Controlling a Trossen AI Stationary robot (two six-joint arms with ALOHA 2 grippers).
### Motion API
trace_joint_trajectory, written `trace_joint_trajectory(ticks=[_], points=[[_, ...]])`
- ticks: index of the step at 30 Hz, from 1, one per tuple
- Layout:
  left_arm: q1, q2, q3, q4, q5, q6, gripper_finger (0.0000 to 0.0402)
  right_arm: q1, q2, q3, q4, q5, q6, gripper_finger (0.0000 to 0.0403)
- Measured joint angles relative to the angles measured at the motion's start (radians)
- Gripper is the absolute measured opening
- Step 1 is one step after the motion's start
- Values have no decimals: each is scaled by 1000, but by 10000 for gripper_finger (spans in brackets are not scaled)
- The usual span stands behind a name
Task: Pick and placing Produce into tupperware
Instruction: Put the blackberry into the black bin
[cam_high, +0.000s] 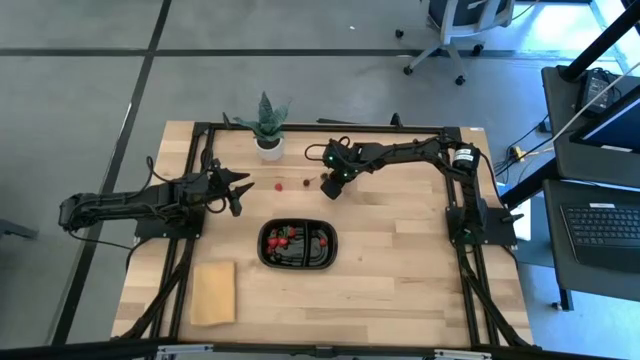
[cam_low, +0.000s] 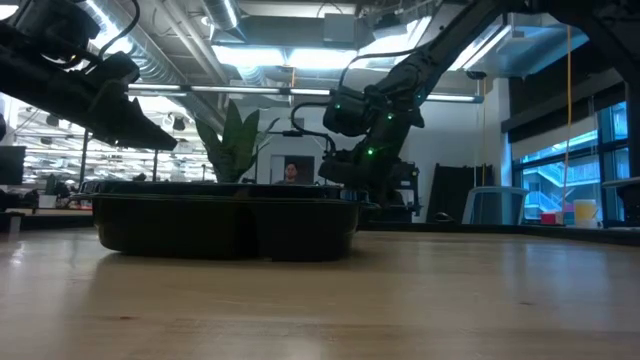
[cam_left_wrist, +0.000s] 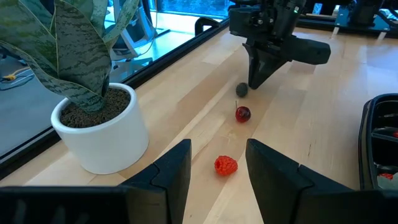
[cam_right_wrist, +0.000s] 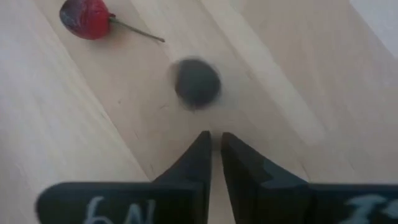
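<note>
1. The left claw (cam_high: 238, 190) hovers at the bench's (cam_high: 400, 290) 9 o'clock side, fingers spread and holding nothing, pointed toward the loose produce
2. A flat tan block (cam_high: 214, 292) lies near the bench's 7 o'clock corner
3. The potted plant (cam_high: 268, 128) in its white pot stands at about 11 o'clock of the tupperware (cam_high: 298, 245)
4. A red raspberry-like piece (cam_left_wrist: 226, 165) lies just ahead of the left claw; a red cherry (cam_left_wrist: 242, 114) sits beyond it, apart
5. The tupperware, a black two-compartment tray, sits at bench centre with several red pieces of produce (cam_high: 284, 238) in its left compartment
6. A dark berry (cam_right_wrist: 197, 81) rests on the bench just beyond the right claw's tips, not touching
7. The right claw (cam_high: 329, 189) points down at 1 o'clock of the tupperware, fingers pressed nearly together, gripping nothing
</note>
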Motion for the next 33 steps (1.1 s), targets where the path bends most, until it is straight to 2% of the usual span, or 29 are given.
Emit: trace_joint_trajectory(ticks=[6,10,17,27,30,33], points=[[0,0,0,0,0,0,147,0,0,0,2,-1,-2,9],[0,0,0,0,0,0,147,0,0,0,1,-4,-2,6],[0,0,0,0,0,0,147,1,13,96,-95,-18,-39,29],[0,0,0,0,0,0,147,2,8,234,-105,-16,-82,37],[0,0,0,0,0,0,147,2,8,259,-112,-68,-136,40],[0,0,0,0,0,0,147,3,7,285,-109,-123,-160,59]])
